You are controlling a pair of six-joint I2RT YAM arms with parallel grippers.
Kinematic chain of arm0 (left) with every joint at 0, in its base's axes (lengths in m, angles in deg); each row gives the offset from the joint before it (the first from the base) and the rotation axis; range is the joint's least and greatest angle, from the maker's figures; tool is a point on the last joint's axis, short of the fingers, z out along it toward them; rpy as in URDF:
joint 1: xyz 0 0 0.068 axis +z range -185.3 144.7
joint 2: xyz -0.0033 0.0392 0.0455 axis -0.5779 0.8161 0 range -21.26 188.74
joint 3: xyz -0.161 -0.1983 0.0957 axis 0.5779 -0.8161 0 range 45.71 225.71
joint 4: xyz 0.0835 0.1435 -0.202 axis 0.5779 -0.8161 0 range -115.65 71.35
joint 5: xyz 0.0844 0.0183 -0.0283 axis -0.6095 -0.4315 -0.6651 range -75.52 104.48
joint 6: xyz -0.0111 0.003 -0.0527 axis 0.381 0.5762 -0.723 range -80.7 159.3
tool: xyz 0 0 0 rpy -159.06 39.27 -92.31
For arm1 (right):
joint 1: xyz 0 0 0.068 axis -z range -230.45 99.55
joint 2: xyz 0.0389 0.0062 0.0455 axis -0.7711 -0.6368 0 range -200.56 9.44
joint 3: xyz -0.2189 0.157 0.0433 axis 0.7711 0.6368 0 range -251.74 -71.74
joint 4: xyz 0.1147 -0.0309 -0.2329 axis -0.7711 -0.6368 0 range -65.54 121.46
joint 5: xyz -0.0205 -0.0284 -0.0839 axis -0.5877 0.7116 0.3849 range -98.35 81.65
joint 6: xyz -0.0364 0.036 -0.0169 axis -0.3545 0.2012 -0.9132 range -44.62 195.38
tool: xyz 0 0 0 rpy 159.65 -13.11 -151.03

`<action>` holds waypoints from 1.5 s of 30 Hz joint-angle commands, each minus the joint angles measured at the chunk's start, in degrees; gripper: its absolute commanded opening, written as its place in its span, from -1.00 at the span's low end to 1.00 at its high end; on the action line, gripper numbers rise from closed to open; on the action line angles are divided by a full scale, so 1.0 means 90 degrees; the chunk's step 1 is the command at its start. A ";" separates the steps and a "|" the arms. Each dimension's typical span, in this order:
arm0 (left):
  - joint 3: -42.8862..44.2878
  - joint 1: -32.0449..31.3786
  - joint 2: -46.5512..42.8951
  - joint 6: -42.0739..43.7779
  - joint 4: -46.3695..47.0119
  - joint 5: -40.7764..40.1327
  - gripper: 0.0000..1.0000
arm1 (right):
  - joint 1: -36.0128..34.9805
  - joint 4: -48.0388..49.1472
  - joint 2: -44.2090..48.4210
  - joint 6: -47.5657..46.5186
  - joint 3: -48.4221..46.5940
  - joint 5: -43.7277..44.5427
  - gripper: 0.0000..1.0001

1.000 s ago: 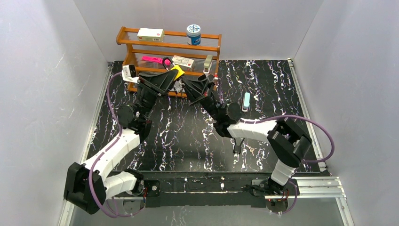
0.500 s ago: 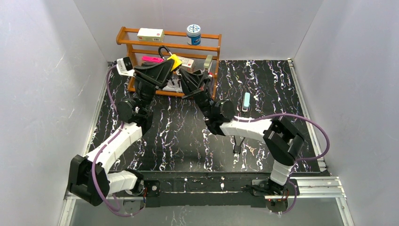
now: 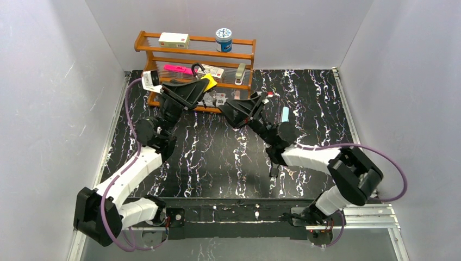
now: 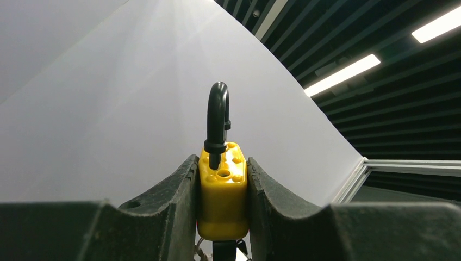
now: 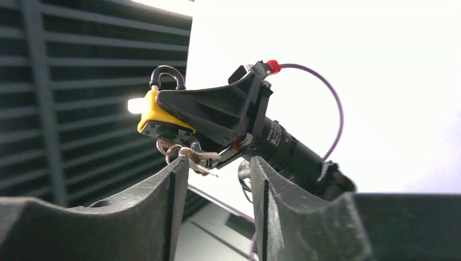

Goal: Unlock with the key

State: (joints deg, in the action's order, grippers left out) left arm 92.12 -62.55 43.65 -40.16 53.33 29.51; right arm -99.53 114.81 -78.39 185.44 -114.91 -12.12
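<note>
A yellow padlock (image 3: 208,81) is held up in front of the rack, and my left gripper (image 3: 204,84) is shut on its body. In the left wrist view the padlock (image 4: 223,190) sits squeezed between both fingers (image 4: 176,201). Its black shackle (image 4: 217,117) stands raised, the free end out of its hole. The right wrist view shows the padlock (image 5: 155,117) from below, with a key ring and key (image 5: 190,156) hanging under it. My right gripper (image 3: 228,107) is to the right of the padlock, apart from it. It (image 5: 217,168) is open with nothing between its fingers.
A wooden rack (image 3: 163,54) stands at the back left, carrying a white box (image 3: 174,39), a blue tub (image 3: 223,39) and a pink item (image 3: 176,69). A light blue object (image 3: 284,117) lies on the black marbled table (image 3: 315,98). White walls enclose three sides.
My right gripper has opened and pulled back to the right, away from the key under the padlock. The left gripper still grips the padlock and has shifted slightly.
</note>
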 commanded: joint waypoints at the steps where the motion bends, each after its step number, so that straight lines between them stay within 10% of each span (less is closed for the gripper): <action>1: -0.0054 -0.0029 -0.0329 0.0123 0.0160 -0.0080 -1.00 | 0.0292 -0.0457 0.0871 -0.1977 -0.0077 -0.0983 0.13; 9: -0.0102 -0.0034 -0.0435 0.0215 -0.0465 -0.0194 -1.00 | 0.0321 -0.5059 0.2181 -0.6641 -0.1596 -0.1398 0.31; 16: 0.0281 -0.0029 -0.0774 0.1029 -0.2915 -0.0680 -1.00 | -0.0531 -0.8146 0.1815 -1.0858 -0.3082 0.0451 0.24; 26: 0.0385 -0.0029 -0.0766 0.0832 -0.3047 -0.0489 -1.00 | -0.0541 -0.8212 0.2102 -0.9139 -0.2931 0.1533 0.27; 45: 0.0438 -0.0029 -0.0952 0.0551 -0.3296 -0.0287 -1.00 | -0.0366 -0.7806 0.1844 -0.8506 -0.3301 0.0159 -0.20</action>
State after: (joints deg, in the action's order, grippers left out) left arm 93.56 -62.55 37.68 -34.43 20.29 26.47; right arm -103.97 39.28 -61.96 105.75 -142.17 -7.51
